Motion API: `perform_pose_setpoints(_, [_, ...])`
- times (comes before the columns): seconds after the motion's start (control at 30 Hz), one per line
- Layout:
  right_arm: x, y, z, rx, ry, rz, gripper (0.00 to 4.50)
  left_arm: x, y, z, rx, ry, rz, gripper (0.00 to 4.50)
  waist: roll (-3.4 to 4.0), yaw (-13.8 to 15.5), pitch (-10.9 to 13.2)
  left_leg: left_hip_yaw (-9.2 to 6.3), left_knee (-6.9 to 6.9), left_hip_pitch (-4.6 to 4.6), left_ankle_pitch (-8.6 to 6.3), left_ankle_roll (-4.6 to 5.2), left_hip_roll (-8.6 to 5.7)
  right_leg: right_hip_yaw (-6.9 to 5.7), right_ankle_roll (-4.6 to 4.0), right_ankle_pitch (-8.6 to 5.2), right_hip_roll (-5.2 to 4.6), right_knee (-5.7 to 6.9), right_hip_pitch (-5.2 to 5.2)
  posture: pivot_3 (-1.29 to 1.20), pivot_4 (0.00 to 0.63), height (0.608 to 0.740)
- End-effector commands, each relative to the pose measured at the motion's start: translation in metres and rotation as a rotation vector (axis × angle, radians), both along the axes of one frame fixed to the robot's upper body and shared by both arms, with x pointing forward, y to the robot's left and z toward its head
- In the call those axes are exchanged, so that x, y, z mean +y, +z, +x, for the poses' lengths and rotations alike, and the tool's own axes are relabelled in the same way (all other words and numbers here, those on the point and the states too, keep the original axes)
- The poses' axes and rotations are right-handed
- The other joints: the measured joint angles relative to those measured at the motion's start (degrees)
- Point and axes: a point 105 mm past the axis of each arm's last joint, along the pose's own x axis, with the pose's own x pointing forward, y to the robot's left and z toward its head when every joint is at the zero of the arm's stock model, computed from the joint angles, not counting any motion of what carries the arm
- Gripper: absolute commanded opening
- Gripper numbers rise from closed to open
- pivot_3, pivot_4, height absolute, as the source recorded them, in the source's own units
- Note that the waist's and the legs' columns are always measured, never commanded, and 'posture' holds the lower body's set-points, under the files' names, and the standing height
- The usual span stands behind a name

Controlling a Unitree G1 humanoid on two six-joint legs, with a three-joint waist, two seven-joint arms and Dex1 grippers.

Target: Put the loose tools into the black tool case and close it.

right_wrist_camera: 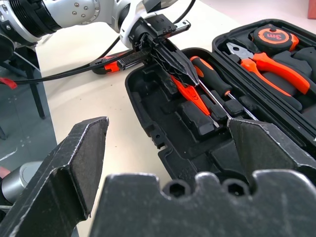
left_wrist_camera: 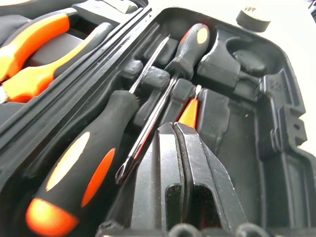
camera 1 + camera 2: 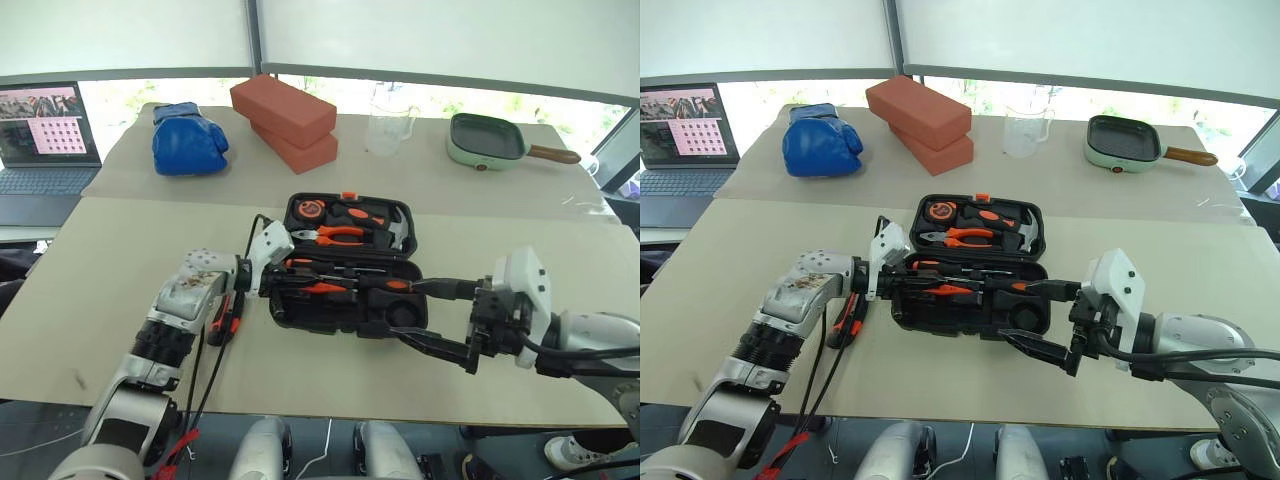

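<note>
Left gripper (image 1: 170, 66) shut on red tester (image 1: 190, 95)

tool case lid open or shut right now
Open: the black tool case lies flat in two halves, with pliers and screwdrivers showing in its recesses.

Two robot arms with silver-grey metal shells and black ribbed joints. The left arm (image 3: 170, 330), lower left of the frame, has a scuffed casing with small screws and black cables trailing alongside. The right arm (image 3: 590, 340), lower right, carries a white wrist housing.
</note>
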Motion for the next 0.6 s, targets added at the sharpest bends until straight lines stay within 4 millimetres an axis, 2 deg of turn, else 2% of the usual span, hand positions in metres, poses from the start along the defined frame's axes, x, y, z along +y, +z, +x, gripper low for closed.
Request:
perform_pose_setpoints(0.03, [-0.001, 0.016, 0.005, -0.091, 0.039, -0.023, 4.5, 0.039, 0.043, -0.001, -0.082, 0.11, -0.049, 0.08, -0.03, -0.39, 0.02, 0.0, 0.0, -0.03, 0.0, 0.0, 0.04, 0.0, -0.01, 0.0, 0.02, 0.01, -0.06, 0.0, 0.15, 0.738])
perform_pose_setpoints(0.07, [-0.002, 0.018, 0.007, -0.101, 0.05, -0.033, 4.5, 0.052, 0.05, -0.003, -0.093, 0.149, -0.051, 0.59, -0.03, -0.57, 0.03, -0.01, -0.02, -0.03, 0.0, 0.0, 0.05, -0.01, -0.02, -0.01, 0.03, 0.02, -0.07, 0.0, 0.15, 0.738])
perform_pose_setpoints(0.1, [-0.002, 0.019, 0.01, -0.108, 0.065, -0.043, 4.5, 0.068, 0.056, -0.007, -0.095, 0.201, -0.047, 0.79, -0.03, -0.69, 0.03, -0.01, -0.03, -0.04, 0.0, -0.01, 0.08, -0.01, -0.03, -0.01, 0.03, 0.01, -0.09, 0.0, 0.15, 0.738])
perform_pose_setpoints(0.17, [-0.002, 0.02, 0.015, -0.113, 0.095, -0.056, 4.5, 0.097, 0.065, -0.017, -0.097, 0.293, -0.032, 1.48, -0.03, -1.15, 0.03, -0.01, -0.08, -0.02, 0.0, -0.01, 0.08, -0.02, -0.04, -0.02, 0.01, 0.0, -0.07, 0.0, 0.15, 0.738])
perform_pose_setpoints(0.3, [0.002, 0.022, 0.022, -0.1, 0.169, -0.051, 4.5, 0.149, 0.063, -0.046, -0.074, 0.479, 0.05, 2.96, -0.03, -1.09, 0.06, 0.04, -0.12, 0.01, 0.0, -0.02, 0.09, -0.04, -0.03, -0.02, -0.09, -0.04, -0.06, 0.0, 0.15, 0.738])
perform_pose_setpoints(0.43, [0.009, 0.022, 0.025, -0.096, 0.237, -0.05, 4.5, 0.173, 0.058, -0.07, -0.04, 0.582, 0.122, 4.43, -0.09, -0.47, 0.11, 0.03, -0.13, 0.01, 0.01, -0.05, 0.09, -0.12, -0.05, -0.03, -0.14, -0.03, -0.08, 0.0, 0.15, 0.738])
perform_pose_setpoints(0.53, [0.012, 0.02, 0.027, -0.096, 0.261, -0.052, 4.5, 0.173, 0.055, -0.076, 0.0, 0.612, 0.154, 4.49, -0.1, 0.28, 0.11, 0.03, -0.13, 0.04, 0.01, -0.06, 0.09, -0.16, -0.07, -0.02, -0.19, -0.05, -0.05, 0.0, 0.15, 0.738])
perform_pose_setpoints(0.6, [0.013, 0.019, 0.028, -0.096, 0.267, -0.05, 4.5, 0.161, 0.057, -0.076, 0.042, 0.61, 0.155, 4.49, -0.1, 0.68, 0.11, 0.03, -0.13, 0.05, 0.01, -0.06, 0.05, -0.18, -0.07, -0.02, -0.26, -0.04, -0.04, 0.0, 0.15, 0.738])
